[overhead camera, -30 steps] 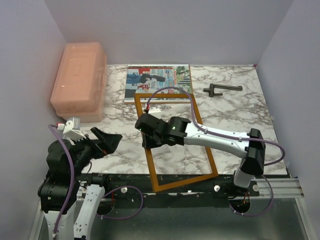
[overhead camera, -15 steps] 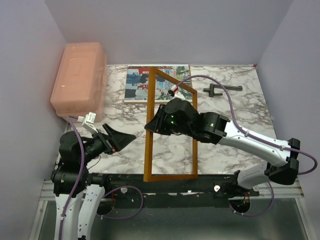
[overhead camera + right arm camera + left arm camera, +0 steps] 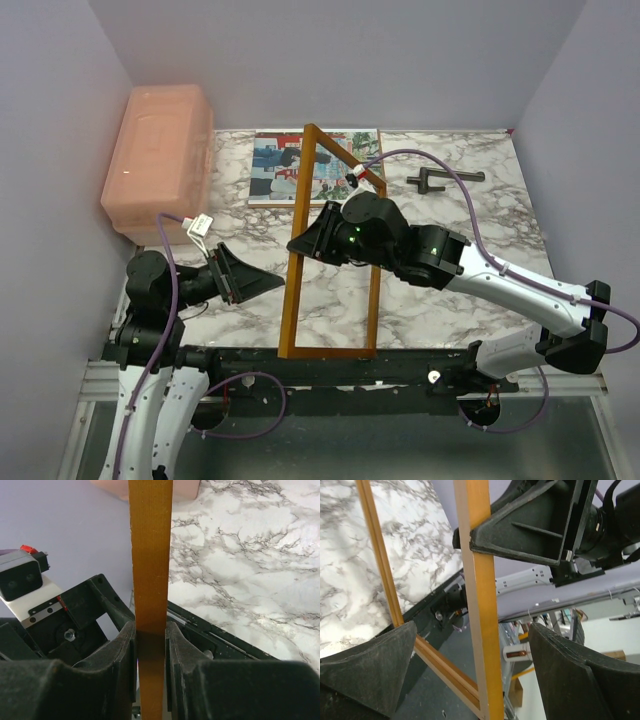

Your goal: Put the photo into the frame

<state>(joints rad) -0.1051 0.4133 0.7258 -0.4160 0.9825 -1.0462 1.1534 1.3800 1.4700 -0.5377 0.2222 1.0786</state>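
Note:
The orange-brown frame (image 3: 293, 300) is held up tilted, its left rail raised high above its right one. My right gripper (image 3: 303, 244) is shut on the frame's left rail, seen close in the right wrist view (image 3: 150, 555). My left gripper (image 3: 262, 282) is open just left of that rail; in its wrist view the rail (image 3: 482, 605) runs between its spread fingers (image 3: 370, 670) without touching them. The photo (image 3: 320, 168) lies flat at the back of the table, partly behind the raised frame.
A pink plastic box (image 3: 158, 160) stands at the back left. A dark metal handle-like part (image 3: 443, 179) lies at the back right. The marble table (image 3: 470, 240) has walls on three sides.
The right gripper has lifted the left rail of the already tilted frame higher. The left gripper has moved right, up to the frame's left rail.

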